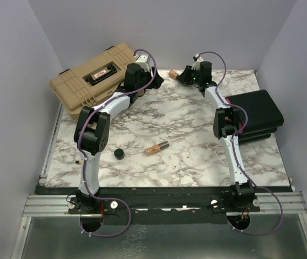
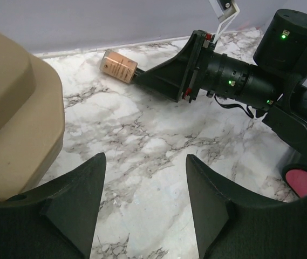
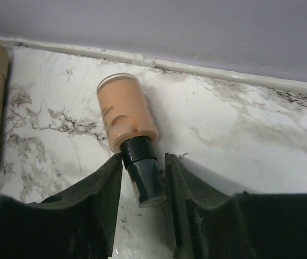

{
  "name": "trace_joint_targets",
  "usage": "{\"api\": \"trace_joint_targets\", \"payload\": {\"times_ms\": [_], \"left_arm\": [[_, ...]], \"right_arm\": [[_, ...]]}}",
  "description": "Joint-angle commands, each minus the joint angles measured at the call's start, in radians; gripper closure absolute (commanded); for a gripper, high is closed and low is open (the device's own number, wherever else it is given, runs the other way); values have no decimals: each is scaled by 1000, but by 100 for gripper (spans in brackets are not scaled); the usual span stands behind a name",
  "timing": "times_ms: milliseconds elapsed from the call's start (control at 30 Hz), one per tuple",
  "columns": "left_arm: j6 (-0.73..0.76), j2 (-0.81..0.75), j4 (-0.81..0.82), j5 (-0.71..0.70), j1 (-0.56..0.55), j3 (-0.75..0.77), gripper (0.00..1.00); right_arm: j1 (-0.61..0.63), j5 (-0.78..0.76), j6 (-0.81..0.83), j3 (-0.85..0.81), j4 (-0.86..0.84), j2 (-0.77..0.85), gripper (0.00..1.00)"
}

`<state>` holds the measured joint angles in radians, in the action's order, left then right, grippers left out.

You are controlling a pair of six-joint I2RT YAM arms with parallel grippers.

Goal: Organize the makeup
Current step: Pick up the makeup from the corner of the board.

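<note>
A peach foundation bottle [image 3: 123, 108] with a black cap [image 3: 144, 178] lies at the back edge of the marble table [image 1: 196, 156]. My right gripper [image 3: 143, 158] is closed round the cap, a finger on each side. The bottle also shows in the top view [image 1: 172, 73] and in the left wrist view [image 2: 118, 66]. My left gripper [image 2: 145, 157] is open and empty above bare marble, beside the tan case [image 2: 13, 108]. A copper lipstick tube [image 1: 156, 148] and a tiny black round jar [image 1: 120, 154] lie in the near middle of the table.
The tan hard case [image 1: 91, 78] stands at the back left. A black box [image 1: 256, 113] with pink drawers [image 2: 304, 181] stands at the right. A small dark item [image 1: 79, 161] lies at the left edge. The back wall is close behind the bottle.
</note>
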<state>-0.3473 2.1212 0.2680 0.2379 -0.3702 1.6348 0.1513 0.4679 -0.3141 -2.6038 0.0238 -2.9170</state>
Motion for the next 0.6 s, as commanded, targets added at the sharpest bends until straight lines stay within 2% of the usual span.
{"api": "trace_joint_targets", "payload": {"times_ms": [0, 167, 267, 400, 567], "left_arm": [[-21, -41, -71, -31, 44, -61, 37], [-21, -63, -63, -31, 45, -88, 37], [-21, -79, -60, -28, 45, -104, 37], [-15, -117, -56, 9, 44, -131, 37], [-8, -220, -45, 34, 45, -200, 36]], "right_arm": [[14, 48, 42, 22, 31, 58, 64], [27, 39, 80, 35, 39, 72, 79], [40, 39, 107, 74, 50, 102, 84], [51, 69, 108, 195, 54, 183, 90], [91, 85, 163, 420, 63, 368, 91]]}}
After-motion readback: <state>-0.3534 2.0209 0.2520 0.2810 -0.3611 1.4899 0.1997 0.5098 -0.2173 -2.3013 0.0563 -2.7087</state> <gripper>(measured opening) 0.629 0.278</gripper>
